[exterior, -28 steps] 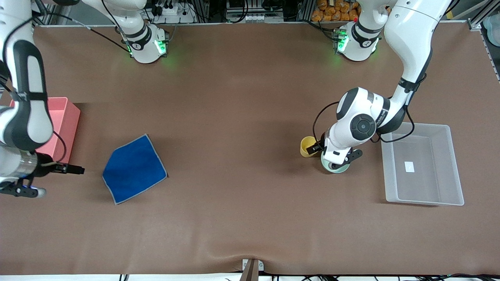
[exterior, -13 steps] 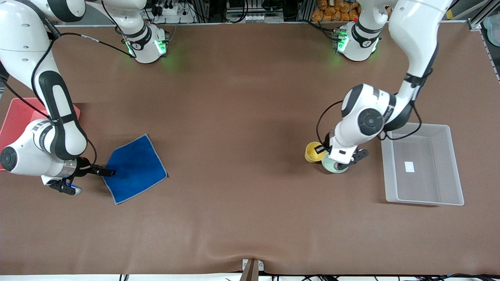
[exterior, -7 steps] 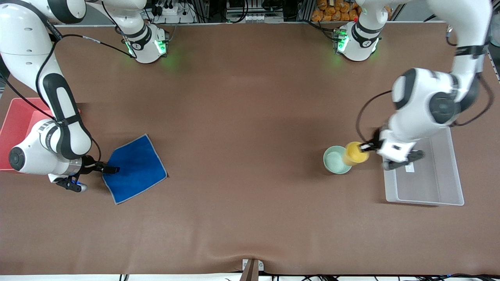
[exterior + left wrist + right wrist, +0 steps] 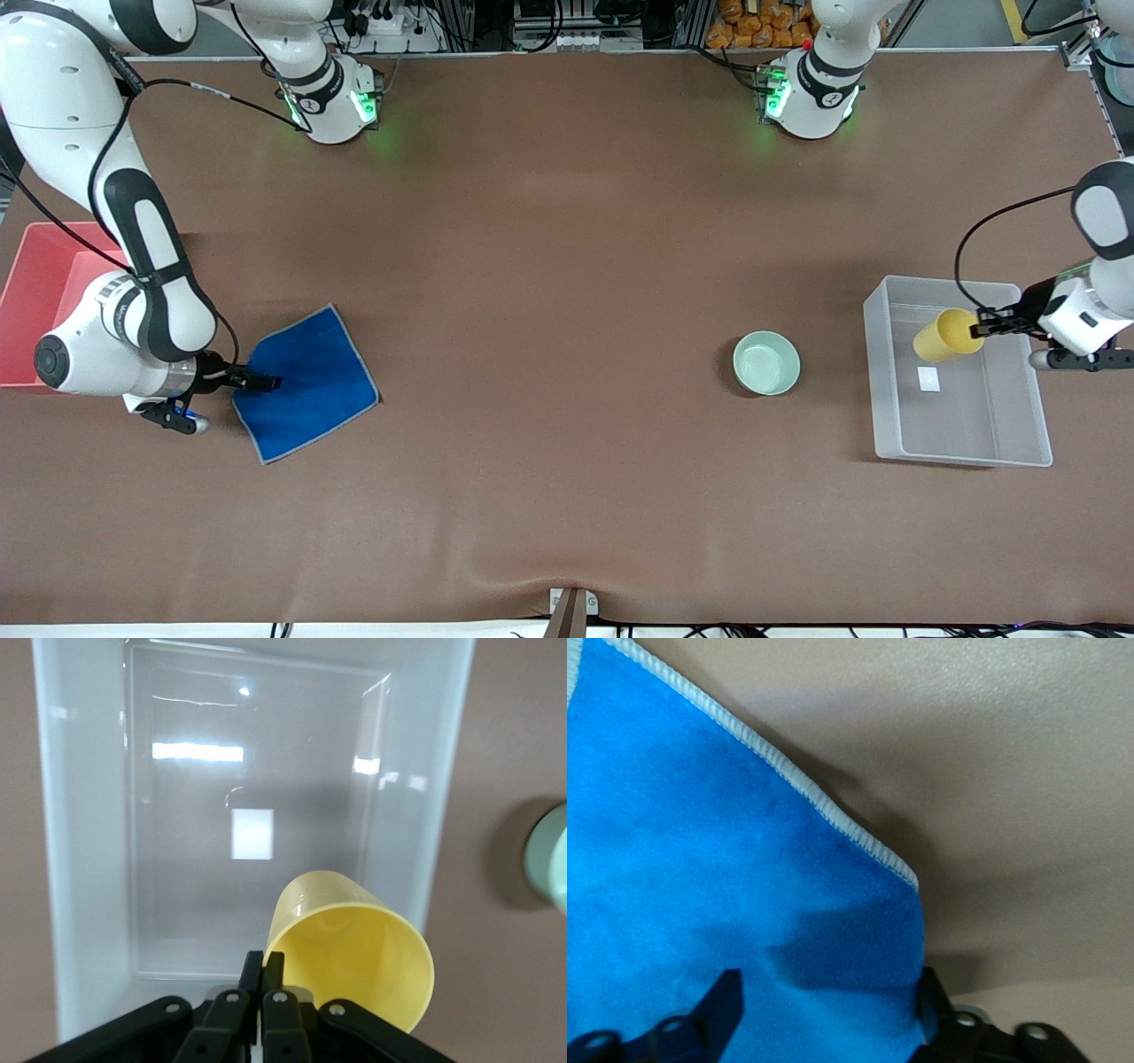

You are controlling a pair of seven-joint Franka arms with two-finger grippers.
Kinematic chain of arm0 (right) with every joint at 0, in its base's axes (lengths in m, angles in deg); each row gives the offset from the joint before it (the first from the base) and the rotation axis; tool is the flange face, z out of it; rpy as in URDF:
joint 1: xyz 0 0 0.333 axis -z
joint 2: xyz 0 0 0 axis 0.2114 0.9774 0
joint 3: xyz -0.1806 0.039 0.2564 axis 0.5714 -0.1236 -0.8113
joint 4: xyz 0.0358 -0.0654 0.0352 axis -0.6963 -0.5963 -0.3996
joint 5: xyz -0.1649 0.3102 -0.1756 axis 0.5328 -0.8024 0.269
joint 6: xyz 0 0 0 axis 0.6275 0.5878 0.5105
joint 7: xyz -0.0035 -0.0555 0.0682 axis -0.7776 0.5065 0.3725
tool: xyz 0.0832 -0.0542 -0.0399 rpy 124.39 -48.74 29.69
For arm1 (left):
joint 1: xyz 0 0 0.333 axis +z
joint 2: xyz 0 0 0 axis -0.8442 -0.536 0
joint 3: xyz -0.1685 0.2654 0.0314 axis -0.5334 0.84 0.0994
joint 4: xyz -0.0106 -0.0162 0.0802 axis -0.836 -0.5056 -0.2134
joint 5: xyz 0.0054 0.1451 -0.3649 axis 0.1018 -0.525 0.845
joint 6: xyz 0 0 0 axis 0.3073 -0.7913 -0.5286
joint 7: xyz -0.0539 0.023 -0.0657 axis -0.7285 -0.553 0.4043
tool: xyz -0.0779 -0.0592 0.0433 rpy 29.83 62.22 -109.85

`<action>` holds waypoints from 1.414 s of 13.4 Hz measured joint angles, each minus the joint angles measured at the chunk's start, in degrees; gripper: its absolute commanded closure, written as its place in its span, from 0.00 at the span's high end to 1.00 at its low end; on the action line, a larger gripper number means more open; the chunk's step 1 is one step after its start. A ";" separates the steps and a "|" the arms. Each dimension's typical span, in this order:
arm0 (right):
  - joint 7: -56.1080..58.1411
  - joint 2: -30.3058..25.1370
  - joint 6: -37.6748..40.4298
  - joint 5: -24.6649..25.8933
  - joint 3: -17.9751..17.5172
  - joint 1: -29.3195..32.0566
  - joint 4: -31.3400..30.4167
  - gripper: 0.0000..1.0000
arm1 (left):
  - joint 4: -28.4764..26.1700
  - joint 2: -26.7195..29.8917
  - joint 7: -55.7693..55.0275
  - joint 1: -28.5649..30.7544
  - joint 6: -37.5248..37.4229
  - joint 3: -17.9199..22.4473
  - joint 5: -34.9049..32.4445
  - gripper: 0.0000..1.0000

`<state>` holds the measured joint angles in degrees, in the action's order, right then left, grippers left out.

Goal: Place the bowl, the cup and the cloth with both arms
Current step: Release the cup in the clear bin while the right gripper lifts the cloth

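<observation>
We see the left gripper (image 4: 977,331) hanging over the clear plastic bin (image 4: 1019,461) at the left arm's end of the table, its fingers (image 4: 262,970) clamped tight on the rim of the yellow cup (image 4: 942,335). The cup lies tipped, its long axis running roughly across the bin, mouth turned to the wrist and bottom toward the middle of the table. The relation that matters: the cup is inside the bin's outline, above its floor near the small white label (image 4: 252,834), so we judge the next move a plain drop or a short lowering, nothing sideways.

The mint-green bowl (image 4: 766,362) sits on the brown table (image 4: 567,266) beside the bin, toward the table's middle, plainly the left arm's business.

At the right arm's end, the right gripper (image 4: 262,383) is down at the edge of the blue cloth (image 4: 310,381), its fingers (image 4: 722,992) spread either side of a corner, with fabric between them. We cannot say they have gripped it. The pink bin (image 4: 22,301) lies close by, past the right arm's wrist.
</observation>
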<state>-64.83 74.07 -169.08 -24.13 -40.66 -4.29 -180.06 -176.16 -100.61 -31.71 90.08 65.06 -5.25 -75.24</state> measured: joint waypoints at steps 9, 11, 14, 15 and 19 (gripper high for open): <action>5.26 -0.18 -0.50 -0.10 0.41 0.50 0.23 0.00 | -0.23 -6.84 11.19 6.41 1.77 -0.18 -1.15 0.00; 5.31 -0.57 -0.66 -0.10 0.33 0.48 0.88 0.00 | -0.26 -7.36 11.19 6.31 2.18 -0.22 -1.18 0.00; 5.39 -3.23 -0.18 -0.11 0.06 0.04 1.63 0.00 | -1.10 -7.63 11.19 6.19 2.85 -0.25 -1.20 0.00; 5.39 -4.79 1.31 -0.11 0.00 -0.14 1.80 0.00 | -1.46 -7.78 11.19 6.13 3.35 -0.25 -1.35 0.00; 5.84 -13.35 11.80 -0.08 0.28 0.17 2.16 0.00 | -2.25 -8.55 11.06 6.09 4.08 -0.26 -4.16 0.92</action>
<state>-58.99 60.71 -157.28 -24.21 -40.38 -4.12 -177.90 -178.41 -109.16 -20.65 96.17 69.14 -5.51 -79.40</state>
